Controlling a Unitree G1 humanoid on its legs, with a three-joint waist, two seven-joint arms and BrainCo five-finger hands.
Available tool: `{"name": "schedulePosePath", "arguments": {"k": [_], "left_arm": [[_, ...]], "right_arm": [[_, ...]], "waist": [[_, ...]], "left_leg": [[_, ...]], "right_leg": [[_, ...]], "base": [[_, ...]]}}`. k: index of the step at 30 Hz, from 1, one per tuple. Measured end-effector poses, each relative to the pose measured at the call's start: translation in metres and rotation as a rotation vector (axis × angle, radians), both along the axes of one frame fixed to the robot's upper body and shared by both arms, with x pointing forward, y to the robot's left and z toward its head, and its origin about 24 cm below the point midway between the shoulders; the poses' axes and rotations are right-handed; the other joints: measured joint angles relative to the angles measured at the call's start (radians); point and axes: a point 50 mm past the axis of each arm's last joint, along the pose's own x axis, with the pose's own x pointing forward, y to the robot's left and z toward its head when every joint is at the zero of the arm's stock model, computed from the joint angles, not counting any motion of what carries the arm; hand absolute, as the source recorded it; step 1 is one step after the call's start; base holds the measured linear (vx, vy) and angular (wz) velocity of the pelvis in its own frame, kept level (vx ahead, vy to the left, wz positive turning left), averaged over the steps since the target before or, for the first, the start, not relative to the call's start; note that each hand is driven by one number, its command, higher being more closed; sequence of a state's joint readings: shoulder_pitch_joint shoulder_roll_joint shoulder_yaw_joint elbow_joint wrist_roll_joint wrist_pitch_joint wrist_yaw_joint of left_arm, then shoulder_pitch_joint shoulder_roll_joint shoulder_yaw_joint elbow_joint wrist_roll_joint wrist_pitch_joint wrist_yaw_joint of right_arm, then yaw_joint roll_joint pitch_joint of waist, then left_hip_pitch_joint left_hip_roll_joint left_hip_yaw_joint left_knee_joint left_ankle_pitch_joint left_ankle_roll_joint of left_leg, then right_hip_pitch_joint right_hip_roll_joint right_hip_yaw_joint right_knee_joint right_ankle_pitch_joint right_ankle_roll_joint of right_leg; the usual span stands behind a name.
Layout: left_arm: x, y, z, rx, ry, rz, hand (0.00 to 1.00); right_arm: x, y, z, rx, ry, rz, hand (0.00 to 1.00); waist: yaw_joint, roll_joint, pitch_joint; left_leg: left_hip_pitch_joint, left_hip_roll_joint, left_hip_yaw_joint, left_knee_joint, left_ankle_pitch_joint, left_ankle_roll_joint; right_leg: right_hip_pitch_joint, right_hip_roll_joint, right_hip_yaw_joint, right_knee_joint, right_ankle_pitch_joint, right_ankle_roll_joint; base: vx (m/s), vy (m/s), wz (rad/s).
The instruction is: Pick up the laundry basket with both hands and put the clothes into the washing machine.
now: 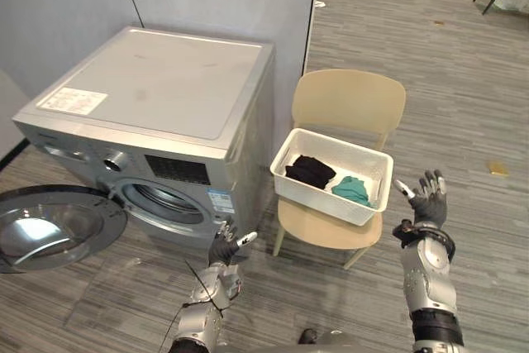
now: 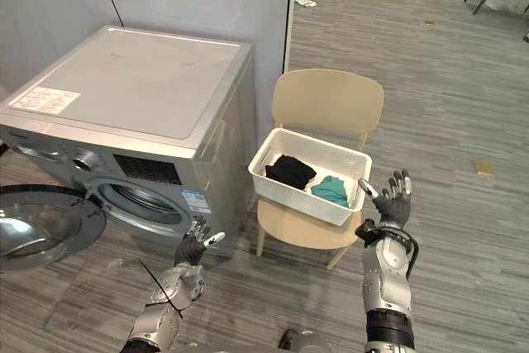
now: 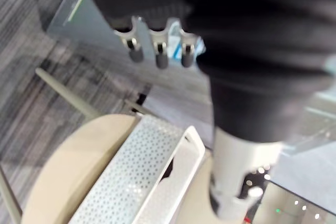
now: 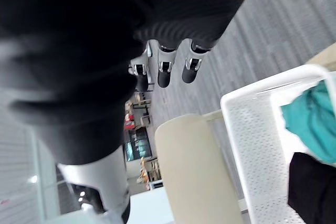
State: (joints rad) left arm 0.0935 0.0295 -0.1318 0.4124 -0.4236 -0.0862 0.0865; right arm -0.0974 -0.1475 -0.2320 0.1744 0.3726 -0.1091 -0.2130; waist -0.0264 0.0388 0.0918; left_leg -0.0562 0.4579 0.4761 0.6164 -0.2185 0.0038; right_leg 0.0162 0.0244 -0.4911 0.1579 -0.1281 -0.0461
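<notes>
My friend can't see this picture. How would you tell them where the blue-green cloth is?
Find the big silver washing machine. Beside it stands a tan chair with a white basket on its seat. Two cloths lie inside: yours is the teal cloth, on the side away from the machine, next to the black cloth.

washing machine (image 1: 157, 93) 1 | near chair (image 1: 349, 101) 1 | laundry basket (image 1: 322, 201) 1 | black garment (image 1: 310, 171) 1 | teal garment (image 1: 351, 190) 1
</notes>
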Motion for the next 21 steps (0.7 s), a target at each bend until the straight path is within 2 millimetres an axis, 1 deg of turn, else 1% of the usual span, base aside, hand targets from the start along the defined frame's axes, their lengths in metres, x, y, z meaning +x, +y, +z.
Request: {"name": "schedulePosePath", "arguments": {"k": [1, 2, 3, 4, 5, 6, 7, 8, 9, 10, 11, 12, 13, 14, 15, 17, 18, 19, 20, 21], "left_arm": [[-0.005, -0.002, -0.002, -0.013, 0.012, 0.002, 0.0], [-0.009, -0.005, -0.004, -0.031, 0.018, 0.003, 0.0], [-0.011, -0.008, -0.004, -0.042, 0.021, 0.0, 0.0], [-0.013, -0.011, -0.005, -0.063, 0.023, -0.01, 0.0], [-0.016, -0.009, -0.004, -0.078, 0.017, 0.006, 0.0], [-0.018, -0.007, -0.003, -0.075, 0.013, 0.01, 0.0], [-0.02, -0.005, -0.002, -0.07, 0.011, 0.01, 0.0], [-0.025, -0.003, -0.002, -0.072, 0.012, 0.01, 0.0], [-0.028, -0.004, -0.002, -0.078, 0.013, 0.013, 0.0], [-0.034, -0.005, -0.004, -0.088, 0.024, 0.015, 0.0], [-0.037, -0.006, -0.006, -0.092, 0.033, 0.016, 0.0], [-0.04, -0.001, -0.008, -0.074, 0.047, 0.014, 0.0], [-0.041, 0.004, -0.009, -0.058, 0.047, 0.001, 0.0], [-0.04, 0.004, -0.008, -0.055, 0.045, -0.002, 0.0], [-0.04, 0.01, -0.007, -0.037, 0.034, -0.03, 0.0], [-0.04, 0.014, -0.007, -0.017, 0.033, -0.042, 0.0], [-0.039, 0.019, -0.004, 0.001, 0.019, -0.047, 0.0], [-0.039, 0.02, -0.001, 0.006, 0.007, -0.049, 0.0], [-0.036, 0.021, 0.003, 0.013, -0.016, -0.054, 0.0], [-0.034, 0.022, 0.005, 0.014, -0.028, -0.056, 0.0]], "right_arm": [[0.006, 0.003, 0.007, -0.027, -0.018, 0.031, 0.0], [0.011, 0.004, 0.013, -0.049, -0.031, 0.052, 0.0], [0.013, 0.004, 0.016, -0.063, -0.04, 0.061, 0.0], [0.017, 0.003, 0.022, -0.076, -0.056, 0.067, 0.0], [0.026, 0.006, 0.029, -0.083, -0.073, 0.082, 0.0], [0.03, 0.01, 0.029, -0.084, -0.071, 0.101, 0.0], [0.034, 0.012, 0.029, -0.085, -0.066, 0.116, 0.0], [0.039, 0.015, 0.027, -0.098, -0.047, 0.143, 0.0], [0.041, 0.016, 0.023, -0.115, -0.023, 0.166, 0.0], [0.04, 0.015, 0.019, -0.136, 0.002, 0.179, 0.0], [0.04, 0.014, 0.018, -0.136, 0.009, 0.175, 0.0], [0.039, 0.016, 0.008, -0.113, 0.045, 0.17, 0.0], [0.038, 0.016, 0.003, -0.108, 0.071, 0.177, 0.0], [0.038, 0.015, 0.002, -0.111, 0.075, 0.177, 0.0], [0.042, 0.017, 0.003, -0.152, 0.093, 0.201, 0.0], [0.048, 0.019, 0.004, -0.175, 0.108, 0.226, 0.0], [0.055, 0.02, 0.003, -0.229, 0.142, 0.255, 0.0], [0.058, 0.021, 0.003, -0.261, 0.157, 0.275, 0.0], [0.062, 0.02, 0.004, -0.339, 0.189, 0.309, 0.0], [0.064, 0.019, 0.006, -0.379, 0.204, 0.324, 0.0]], "waist": [[0.014, 0.012, 0.006], [0.021, 0.021, 0.008], [0.028, 0.025, 0.01], [0.045, 0.02, 0.017], [0.05, 0.001, 0.035], [0.051, -0.003, 0.038], [0.056, -0.005, 0.041], [0.069, -0.002, 0.041], [0.078, 0.008, 0.037], [0.087, 0.035, 0.034], [0.088, 0.051, 0.038], [0.091, 0.021, 0.045], [0.09, -0.017, 0.041], [0.09, -0.022, 0.041], [0.097, -0.062, 0.035], [0.097, -0.068, 0.037], [0.098, -0.07, 0.039], [0.098, -0.07, 0.041], [0.098, -0.071, 0.042], [0.098, -0.071, 0.042]], "left_leg": [[-0.047, 0.042, -0.06, 0.128, 0.022, 0.055], [-0.083, 0.046, -0.129, 0.212, 0.036, 0.061], [-0.114, 0.037, -0.174, 0.267, 0.031, 0.049], [-0.179, -0.021, -0.257, 0.323, 0.009, 0.013], [-0.226, -0.122, -0.316, 0.268, -0.019, -0.031], [-0.234, -0.159, -0.329, 0.204, -0.022, -0.035], [-0.237, -0.186, -0.34, 0.134, -0.021, -0.038], [-0.234, -0.214, -0.352, -0.018, -0.012, -0.051], [-0.225, -0.227, -0.368, -0.137, 0.021, -0.084], [-0.221, -0.225, -0.375, -0.211, 0.104, -0.095], [-0.218, -0.224, -0.384, -0.22, 0.139, -0.09], [-0.19, -0.251, -0.37, -0.228, 0.138, -0.083], [-0.174, -0.288, -0.348, -0.272, 0.14, -0.068], [-0.173, -0.293, -0.345, -0.279, 0.144, -0.062], [-0.173, -0.343, -0.313, -0.324, 0.159, -0.038], [-0.173, -0.36, -0.296, -0.33, 0.163, -0.032], [-0.174, -0.376, -0.275, -0.33, 0.164, -0.026], [-0.175, -0.38, -0.272, -0.33, 0.163, -0.022], [-0.184, -0.384, -0.27, -0.33, 0.163, -0.019], [-0.192, -0.384, -0.27, -0.33, 0.165, -0.018]], "right_leg": [[0.04, 0.031, 0.011, -0.025, -0.005, -0.013], [0.058, 0.04, 0.024, -0.03, -0.01, -0.021], [0.065, 0.04, 0.031, -0.034, -0.011, -0.023], [0.072, 0.025, 0.043, -0.041, -0.011, -0.023], [0.073, -0.011, 0.055, -0.042, -0.009, -0.02], [0.073, -0.025, 0.061, -0.043, -0.007, -0.016], [0.073, -0.035, 0.071, -0.046, -0.005, -0.013], [0.071, -0.045, 0.09, -0.054, 0.002, -0.001], [0.07, -0.045, 0.095, -0.057, 0.002, 0.011], [0.075, -0.035, 0.107, -0.055, -0.011, 0.043], [0.083, -0.03, 0.112, -0.052, -0.017, 0.054], [0.09, -0.07, 0.118, -0.035, -0.029, 0.079], [0.081, -0.111, 0.121, -0.019, -0.04, 0.101], [0.08, -0.116, 0.121, -0.018, -0.04, 0.103], [0.053, -0.167, 0.132, -0.023, -0.032, 0.133], [0.048, -0.186, 0.139, -0.029, -0.025, 0.145], [0.048, -0.202, 0.141, -0.041, -0.015, 0.162], [0.045, -0.205, 0.142, -0.041, -0.013, 0.164], [0.034, -0.211, 0.142, -0.038, -0.011, 0.165], [0.026, -0.214, 0.141, -0.038, -0.008, 0.165]], "base": [[0.12, -0.214, -0.38], [0.12, -0.118, -0.32], [0.11, 0.016, -0.26], [0.16, 0.089, -0.23], [0.15, 0.108, -0.22], [0.12, 0.114, -0.21], [0.1, 0.12, -0.37], [0.13, 0.164, -0.46], [0.17, 0.224, -0.5], [0.17, 0.222, -0.31], [0.17, 0.256, -0.23], [0.18, 0.251, -0.03], [0.18, 0.224, 0.03], [0.22, 0.237, 0.07], [0.19, 0.193, -0.05], [0.16, 0.173, -0.1], [0.12, 0.132, -0.11], [0.11, 0.119, -0.1], [0.05, 0.052, -0.04], [0.03, 0.059, -0.03]]}}
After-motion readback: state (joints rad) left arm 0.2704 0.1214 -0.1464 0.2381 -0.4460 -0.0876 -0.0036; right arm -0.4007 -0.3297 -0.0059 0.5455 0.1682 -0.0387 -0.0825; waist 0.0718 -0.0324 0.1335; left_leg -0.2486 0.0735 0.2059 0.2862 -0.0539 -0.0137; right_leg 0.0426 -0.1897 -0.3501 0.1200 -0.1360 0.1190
